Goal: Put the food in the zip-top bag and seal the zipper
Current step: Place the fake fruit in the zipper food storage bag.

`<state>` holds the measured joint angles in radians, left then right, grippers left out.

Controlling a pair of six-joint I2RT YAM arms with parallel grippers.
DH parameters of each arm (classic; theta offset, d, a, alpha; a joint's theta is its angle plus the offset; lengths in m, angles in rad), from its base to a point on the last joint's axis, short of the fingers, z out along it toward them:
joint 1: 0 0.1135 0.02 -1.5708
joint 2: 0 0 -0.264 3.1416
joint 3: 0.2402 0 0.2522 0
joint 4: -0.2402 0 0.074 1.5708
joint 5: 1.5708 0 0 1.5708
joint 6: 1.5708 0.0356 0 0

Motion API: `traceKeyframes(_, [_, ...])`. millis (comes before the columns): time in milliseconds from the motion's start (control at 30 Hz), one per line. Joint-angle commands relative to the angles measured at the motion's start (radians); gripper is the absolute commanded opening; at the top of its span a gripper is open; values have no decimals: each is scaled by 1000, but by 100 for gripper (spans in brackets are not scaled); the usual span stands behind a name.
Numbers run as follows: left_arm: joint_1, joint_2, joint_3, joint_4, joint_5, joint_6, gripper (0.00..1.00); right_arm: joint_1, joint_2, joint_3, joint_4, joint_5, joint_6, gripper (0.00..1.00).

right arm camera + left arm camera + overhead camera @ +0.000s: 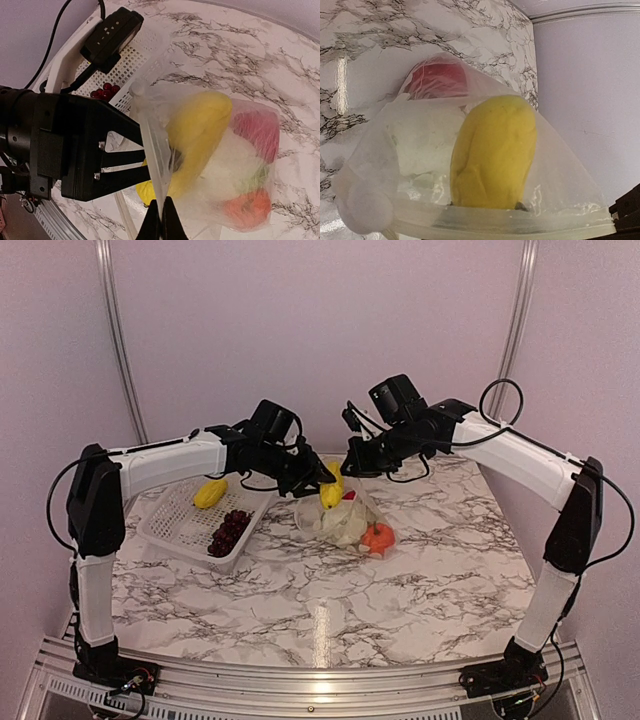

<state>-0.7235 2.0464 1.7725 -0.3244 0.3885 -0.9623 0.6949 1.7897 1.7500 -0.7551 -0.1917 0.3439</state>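
Pinching a yellow piece point(200, 130), the left gripper point(147, 162) is set in the mouth of the zip-top bag point(255, 165), which is held up mid-table by the right gripper point(161, 220), its jaws pressed together on the zipper point(152, 150). A release is called for next; the grape bunch point(228, 532) is left in the basket point(170, 525) at the left.

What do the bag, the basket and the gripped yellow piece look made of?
Bag: thin clear plastic film, glossy and crinkled; the red pepper shows through. Basket: white, seemingly rigid plastic with a grid of holes. Yellow piece: smooth, matte moulded toy, maybe plastic or foam; cannot tell which.
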Motion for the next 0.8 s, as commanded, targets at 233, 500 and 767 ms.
traceKeyframes(233, [-47, 121, 84, 127, -92, -240, 19, 18, -28, 39, 42, -43, 25, 0])
traceKeyframes(500, [-66, 178, 119, 171, -111, -344, 20, 19, -29, 43, 47, -51, 26, 0])
traceKeyframes(767, [-75, 231, 148, 254, -95, -449, 48, 19, -32, 47, 44, -47, 24, 0])
